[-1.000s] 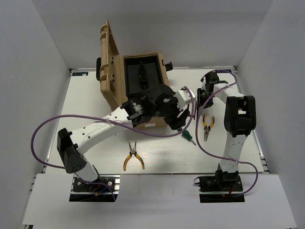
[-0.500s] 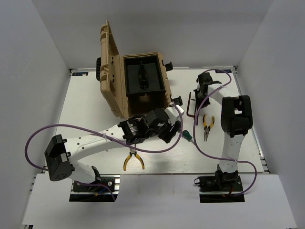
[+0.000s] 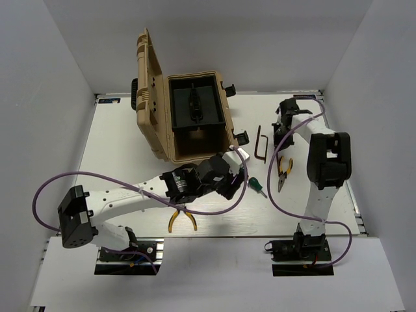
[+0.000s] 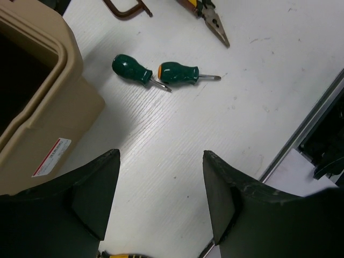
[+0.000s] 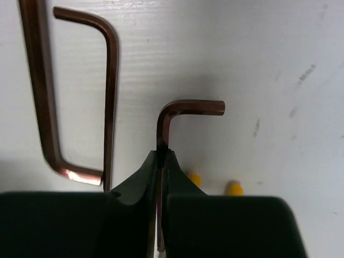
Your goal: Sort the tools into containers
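Looking down from overhead, you have the large tan ribbed plastic toolbox point(image 3: 148, 97) standing open toward 11 o'clock on the white table point(image 3: 117, 136), with its black inner tray point(image 3: 195, 104) showing. Your left gripper point(image 4: 161, 156) hangs just off the box's near corner at 5 o'clock, its jaws spread wide with nothing between them. In its wrist view, two stubby green-handled screwdrivers point(image 4: 131, 70) lie nearly end to end on the table at 12 o'clock. One pair of yellow-handled pliers point(image 3: 174, 222) lies at 6 o'clock of the left arm, and the second pair of pliers point(image 3: 284, 170) sits at 2 o'clock of the screwdrivers. Your right gripper point(image 5: 163, 156) is pinched tight on the long arm of a thin brown L-shaped hex key point(image 5: 188, 107), whose short arm points to 3 o'clock in the wrist view. Whether that key is lifted off the table, you cannot tell. Two more brown hex keys point(image 5: 110, 97) lie close at its 9 o'clock, apart from it.
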